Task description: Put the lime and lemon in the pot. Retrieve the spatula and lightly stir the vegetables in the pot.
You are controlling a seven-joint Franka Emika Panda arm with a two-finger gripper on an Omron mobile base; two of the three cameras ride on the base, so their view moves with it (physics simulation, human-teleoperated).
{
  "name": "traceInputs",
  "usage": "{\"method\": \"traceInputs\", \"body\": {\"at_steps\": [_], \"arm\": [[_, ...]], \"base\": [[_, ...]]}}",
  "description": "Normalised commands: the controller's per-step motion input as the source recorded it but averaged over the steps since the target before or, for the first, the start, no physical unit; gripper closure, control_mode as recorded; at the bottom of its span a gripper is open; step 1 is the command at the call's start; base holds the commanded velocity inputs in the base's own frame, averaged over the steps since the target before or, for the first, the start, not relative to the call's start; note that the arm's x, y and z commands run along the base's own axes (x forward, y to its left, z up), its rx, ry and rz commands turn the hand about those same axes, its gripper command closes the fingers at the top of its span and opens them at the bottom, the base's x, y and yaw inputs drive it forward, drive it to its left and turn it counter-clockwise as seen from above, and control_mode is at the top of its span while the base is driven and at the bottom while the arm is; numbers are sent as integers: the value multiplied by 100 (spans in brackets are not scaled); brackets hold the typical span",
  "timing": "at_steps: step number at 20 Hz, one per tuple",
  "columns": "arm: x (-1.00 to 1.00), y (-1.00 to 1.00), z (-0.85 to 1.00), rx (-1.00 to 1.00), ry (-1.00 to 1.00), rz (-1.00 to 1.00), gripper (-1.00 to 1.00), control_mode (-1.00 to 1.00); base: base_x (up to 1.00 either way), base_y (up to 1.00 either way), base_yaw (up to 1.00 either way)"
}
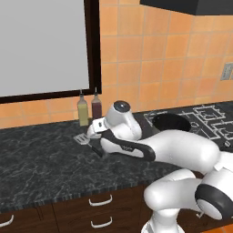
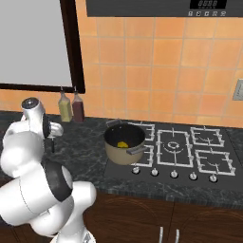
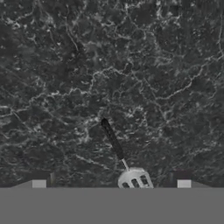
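Spatula (image 3: 127, 168) flat on the dark counter (image 3: 131, 65), slotted head between the fingertips (image 3: 39, 183), black handle pointing away. Jaws apart, hovering low above it, nothing gripped. Pot (image 2: 124, 144) on the stove (image 2: 190, 152), yellow fruit (image 2: 122, 144) inside. Two bottles (image 1: 89, 108) against the wall.
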Motion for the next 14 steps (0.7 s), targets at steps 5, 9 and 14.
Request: {"method": "traceInputs", "body": {"at_steps": [5, 9, 14], "arm": [[-1, 15, -54, -20, -3, 33, -100, -100], [0, 0, -46, -17, -11, 18, -100, -100], [3, 5, -39, -8, -7, 20, -100, -100]], "base": [[0, 0, 0], [0, 0, 0], [0, 0, 0]]}}
